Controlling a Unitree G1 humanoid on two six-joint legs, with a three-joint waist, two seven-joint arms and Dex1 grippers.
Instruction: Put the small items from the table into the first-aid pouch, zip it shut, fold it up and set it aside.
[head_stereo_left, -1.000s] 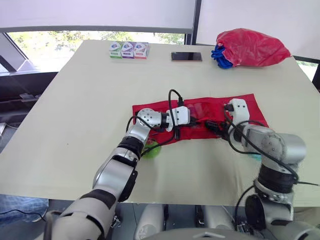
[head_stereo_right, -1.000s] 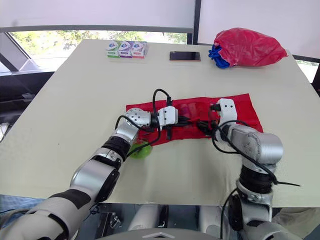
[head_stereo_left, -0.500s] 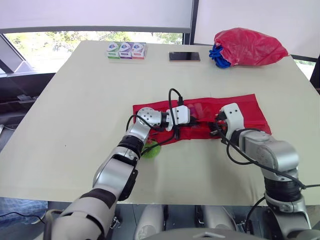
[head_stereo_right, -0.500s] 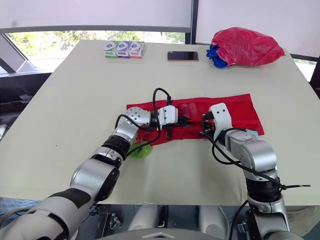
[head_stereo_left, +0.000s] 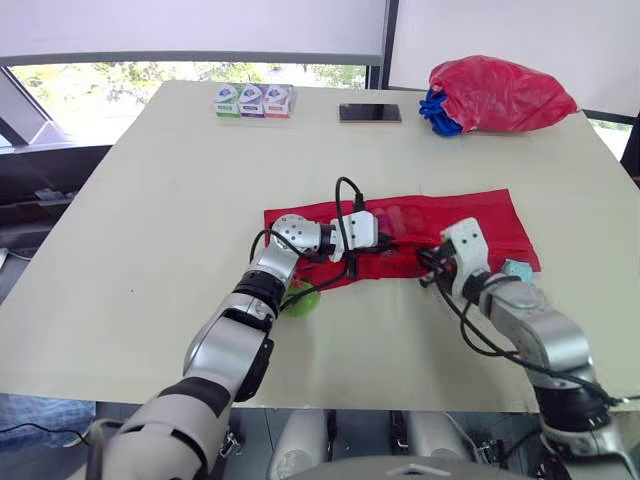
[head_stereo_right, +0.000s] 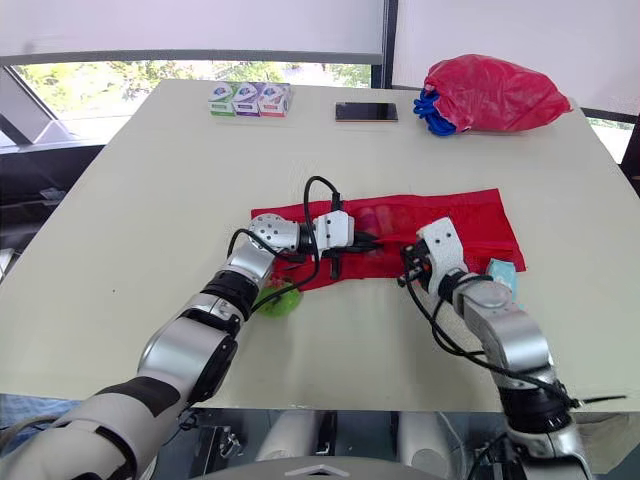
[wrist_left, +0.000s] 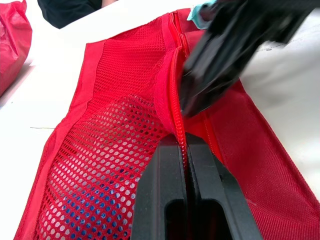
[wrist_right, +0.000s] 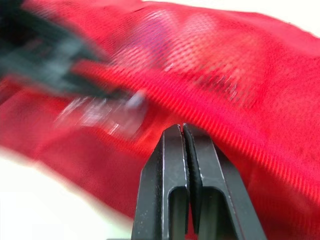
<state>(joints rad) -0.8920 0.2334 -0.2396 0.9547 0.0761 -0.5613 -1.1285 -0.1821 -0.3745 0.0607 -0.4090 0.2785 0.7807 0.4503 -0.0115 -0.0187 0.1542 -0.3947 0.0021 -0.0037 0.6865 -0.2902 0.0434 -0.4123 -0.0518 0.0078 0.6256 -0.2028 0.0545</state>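
On the left side of the counter (head_stereo_left: 160, 210), a small green item (head_stereo_left: 305, 301) lies just beside the near edge of the first-aid pouch (head_stereo_left: 475, 213), partly under the left forearm. We judge it is not yet packed.

Just to its right, the left end effector (wrist_left: 184, 145) is closed tight on the pouch's zipper (wrist_left: 175, 60) seam, pinching a ridge of red fabric. We read this as an anchor: it holds the opening taut so that the other arm can work along the zip.

At the counter's middle the pouch lies flat and unfolded. It is a long red cloth case with a mesh panel (wrist_left: 105, 150), and something blue and something pale show through the mesh.

Further right, the right end effector (wrist_right: 183, 129) sits at the pouch's near edge with its fingers pressed together. We cannot tell whether they hold the zipper pull or only rest against the fabric.

Beyond it a small teal item (head_stereo_left: 517, 270) lies on the counter, just off the pouch's right end.
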